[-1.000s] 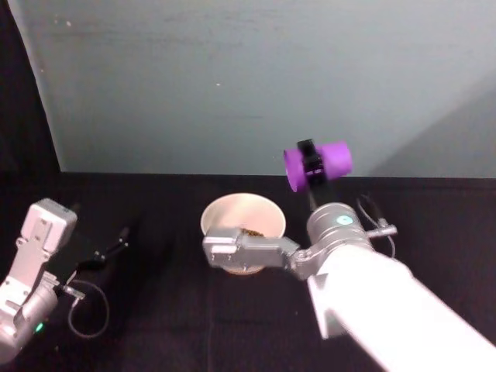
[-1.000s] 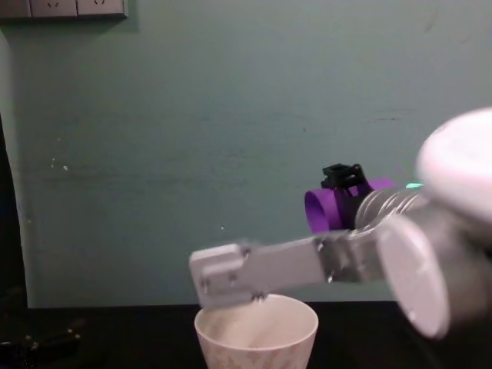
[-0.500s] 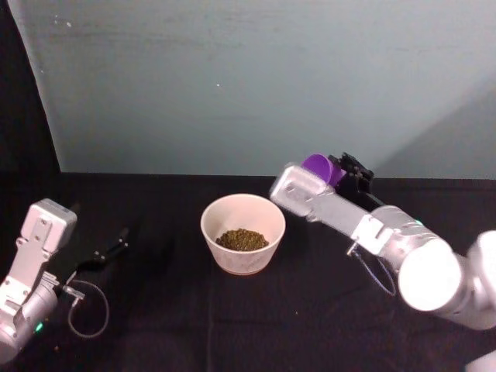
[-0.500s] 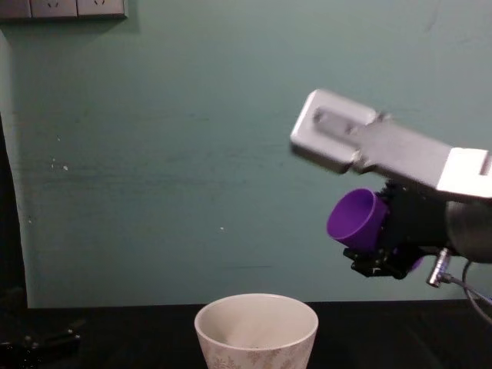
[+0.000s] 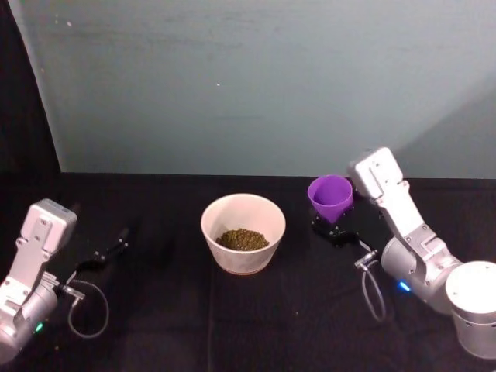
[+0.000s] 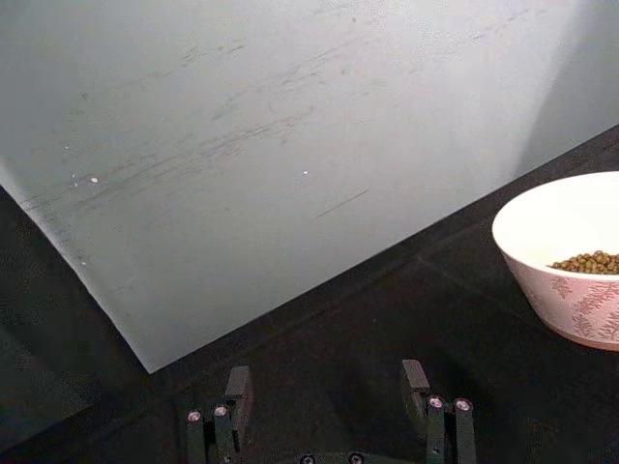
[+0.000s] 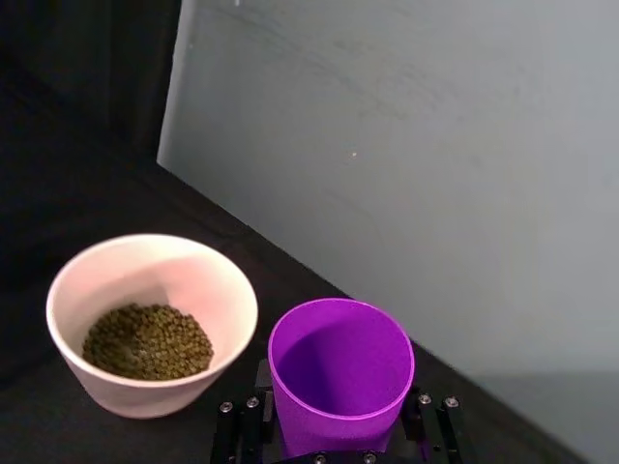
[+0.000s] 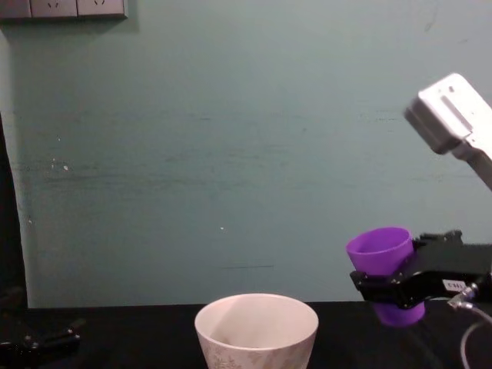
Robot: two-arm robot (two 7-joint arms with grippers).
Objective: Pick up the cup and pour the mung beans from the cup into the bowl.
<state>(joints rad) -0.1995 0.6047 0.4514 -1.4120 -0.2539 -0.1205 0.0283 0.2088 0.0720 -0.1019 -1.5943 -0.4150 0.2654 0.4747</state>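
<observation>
Right of bowl (image 5: 243, 232), right gripper (image 7: 338, 425) now holds cup (image 5: 331, 198) upright, clamped on it around its middle. A second ago I had cup tipped sideways above bowl; half a second ago still tilted, swinging away. Cup now looks empty in right wrist view; beans (image 7: 147, 340) sit in bowl. I judge pour done; only setting cup down on surface (image 5: 256, 325) remains. Left gripper (image 6: 329, 406) parked far left, jaws apart, holding nothing.
</observation>
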